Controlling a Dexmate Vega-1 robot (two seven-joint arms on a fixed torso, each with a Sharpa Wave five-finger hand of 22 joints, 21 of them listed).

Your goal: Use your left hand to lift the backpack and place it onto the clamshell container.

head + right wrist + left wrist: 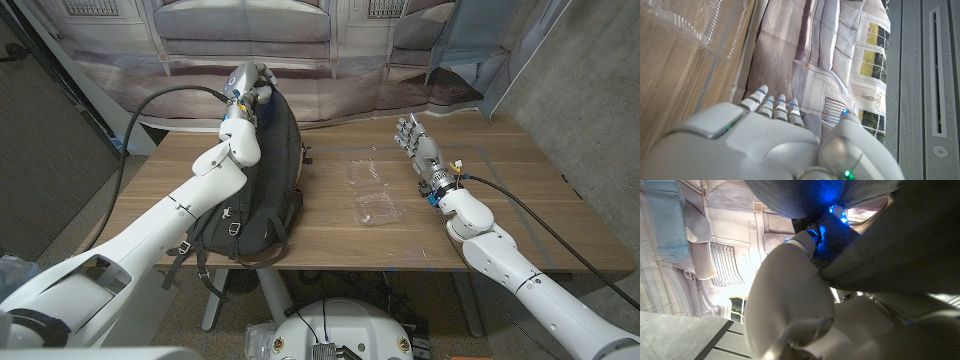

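1. Head view: backpack (262, 175) lies on table's left side; clear container (370, 190) beside it.
2. Left hand (247, 88) at the bag's top; grips it. Right hand (412, 134) empty, fingers apart.
3. Bag looks soft, saggy; you should take the top handle.

Even head view, left wrist view blurred

Lab-like test space: wooden table (500, 215), printed building backdrop (300, 40), grey wall panels (590, 70).
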